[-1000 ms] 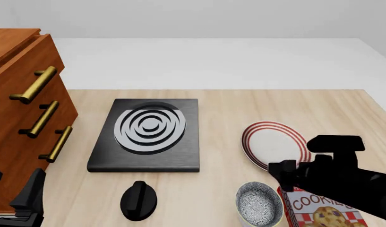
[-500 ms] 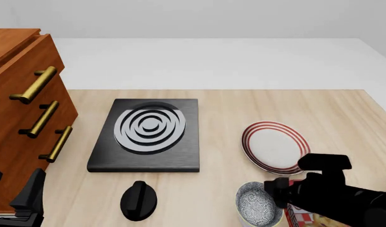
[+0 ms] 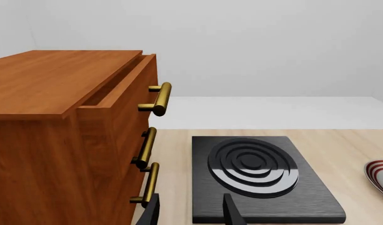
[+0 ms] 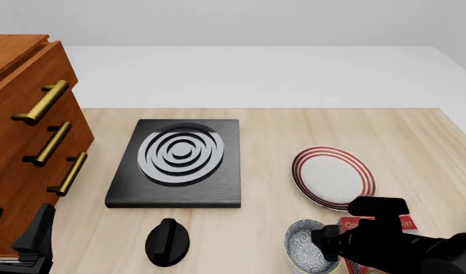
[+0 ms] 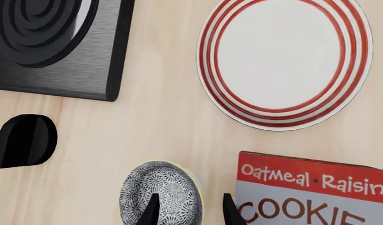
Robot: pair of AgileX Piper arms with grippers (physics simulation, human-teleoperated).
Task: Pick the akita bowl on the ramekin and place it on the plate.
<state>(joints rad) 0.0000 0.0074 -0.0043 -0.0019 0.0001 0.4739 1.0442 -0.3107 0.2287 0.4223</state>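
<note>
1. Now hovering open-jawed: right gripper (image 5: 190,211) above akita bowl (image 5: 161,193), straddling its box-side rim.
2. Bowl seated on ramekin (image 4: 298,264), near plate (image 4: 332,177), beside cookie box (image 5: 316,189).
3. Best lowered straight, pinching rim firmly, lifting without tipping.
4. Left gripper (image 3: 191,214) open, idle by drawers (image 3: 72,140).

Simulated kitchen-type setup, rendered w/ plain grey-white backdrop, no real room. Clues: black stove (image 4: 175,162) w/ grey rings on a light wood table (image 4: 294,125). Left of stove, wooden drawers (image 4: 27,142) w/ brass handles. Right of stove, red-ringed plate (image 4: 332,177). Near side of plate: speckled bowl (image 5: 159,196) & cookie box (image 5: 316,192) (Oatmeal Raisin). Black knob (image 4: 167,242) just in front of stove.
</note>
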